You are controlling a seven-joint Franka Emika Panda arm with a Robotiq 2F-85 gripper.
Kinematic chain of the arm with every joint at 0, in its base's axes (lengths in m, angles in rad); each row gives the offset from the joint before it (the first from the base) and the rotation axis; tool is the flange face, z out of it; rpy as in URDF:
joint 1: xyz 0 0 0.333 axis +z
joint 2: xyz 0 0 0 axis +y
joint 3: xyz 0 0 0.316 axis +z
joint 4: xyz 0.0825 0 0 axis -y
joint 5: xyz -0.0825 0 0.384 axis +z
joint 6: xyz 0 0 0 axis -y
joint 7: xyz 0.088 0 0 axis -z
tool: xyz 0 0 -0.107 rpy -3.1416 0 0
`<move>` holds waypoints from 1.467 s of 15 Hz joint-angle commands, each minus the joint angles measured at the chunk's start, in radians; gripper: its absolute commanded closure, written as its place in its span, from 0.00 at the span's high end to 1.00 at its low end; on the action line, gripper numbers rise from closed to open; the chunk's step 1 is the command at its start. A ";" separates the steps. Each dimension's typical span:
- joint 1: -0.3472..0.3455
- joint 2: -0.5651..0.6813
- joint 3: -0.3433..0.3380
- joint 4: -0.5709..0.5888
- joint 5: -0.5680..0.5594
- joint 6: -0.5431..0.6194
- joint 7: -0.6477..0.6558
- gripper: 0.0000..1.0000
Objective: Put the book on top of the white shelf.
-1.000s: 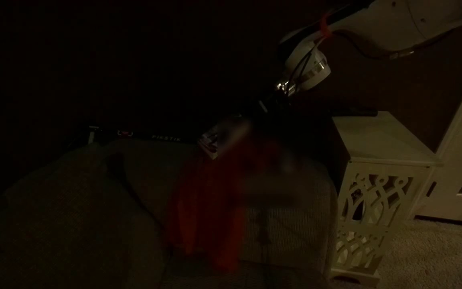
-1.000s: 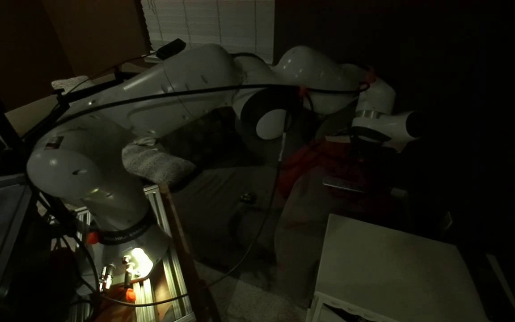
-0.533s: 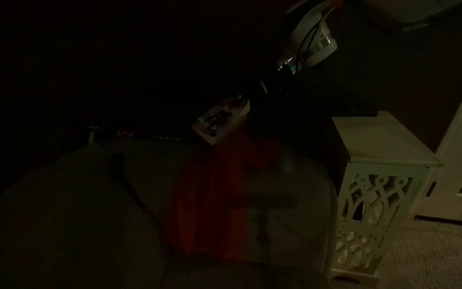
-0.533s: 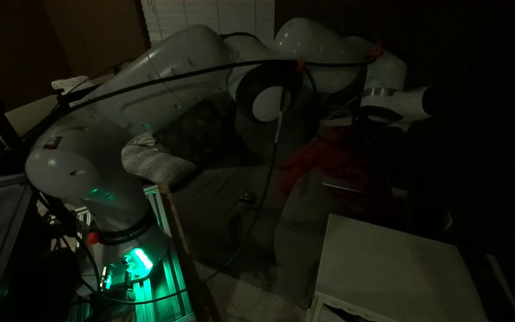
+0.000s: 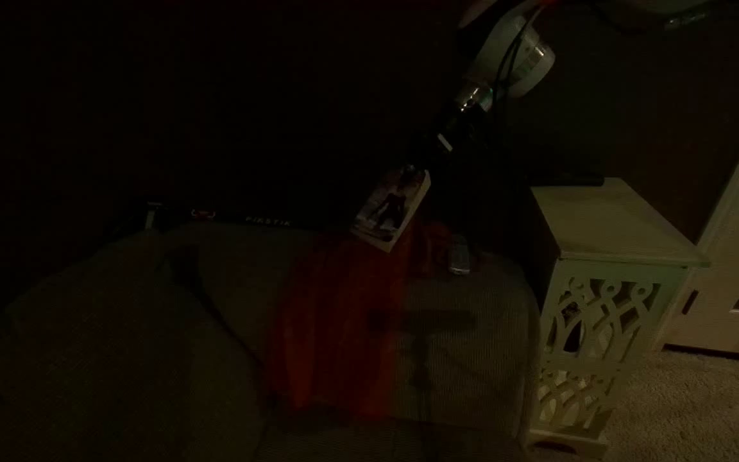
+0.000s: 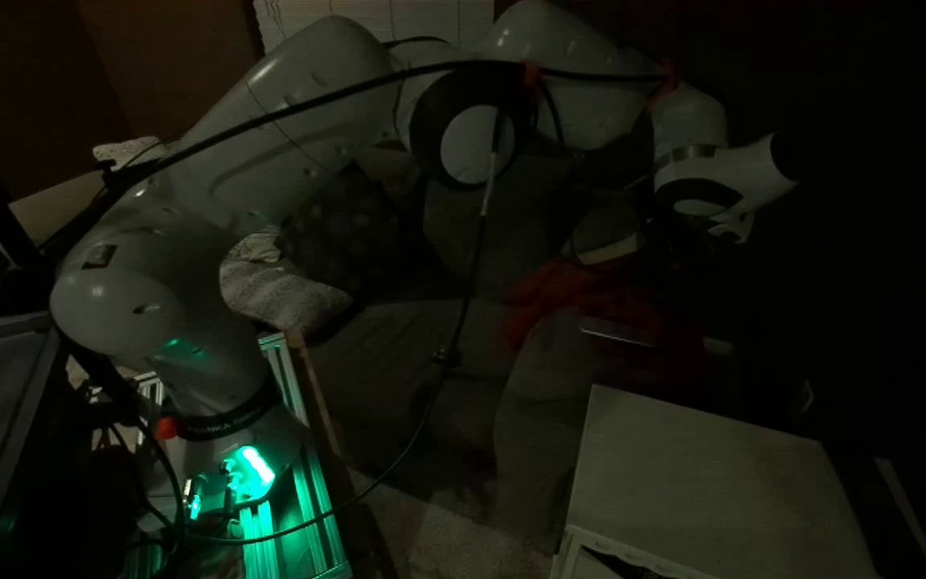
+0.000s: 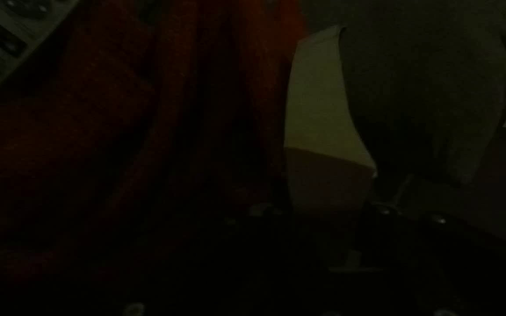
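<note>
The book (image 5: 392, 208) has a pale cover with dark markings. It hangs tilted in the air above the red cloth (image 5: 337, 327). My gripper (image 5: 418, 168) is shut on one end of the book, up and left of the white shelf. In the wrist view, the book's pale page edge (image 7: 319, 101) stands between the dark fingers of my gripper (image 7: 325, 211); the fingers are hard to make out. The book also shows dimly in an exterior view (image 6: 612, 249). The white shelf (image 5: 613, 221), with lattice side panels, stands apart to the right; its top shows in an exterior view (image 6: 712, 482).
A sofa (image 5: 466, 378) lies under the red cloth. A small silvery device (image 5: 458, 255) lies at the cloth's edge. A long dark stick (image 5: 267, 221) lies along the sofa back. A dark object (image 5: 568, 180) is at the shelf top's back edge. A door (image 5: 729, 301) stands behind the shelf.
The arm has risen with the book. The book has swung to a steeper downward tilt and moved a little towards the shelf. The base light has turned from white to green.
</note>
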 commanded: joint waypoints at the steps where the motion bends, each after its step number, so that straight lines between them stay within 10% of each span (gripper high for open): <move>1: 0.005 -0.009 -0.006 -0.048 -0.044 0.035 0.037 0.08; 13: 0.066 0.077 -0.016 -0.060 -0.170 0.160 0.237 0.08; 14: 0.067 0.077 -0.014 -0.059 -0.177 0.165 0.249 0.17; 15: 0.068 0.076 -0.012 -0.059 -0.186 0.169 0.260 0.57; 16: 0.068 0.077 -0.009 -0.059 -0.192 0.167 0.269 0.58; 17: 0.063 0.078 -0.001 -0.059 -0.193 0.171 0.270 0.14; 22: 0.063 0.064 0.001 -0.067 -0.213 0.183 0.287 0.08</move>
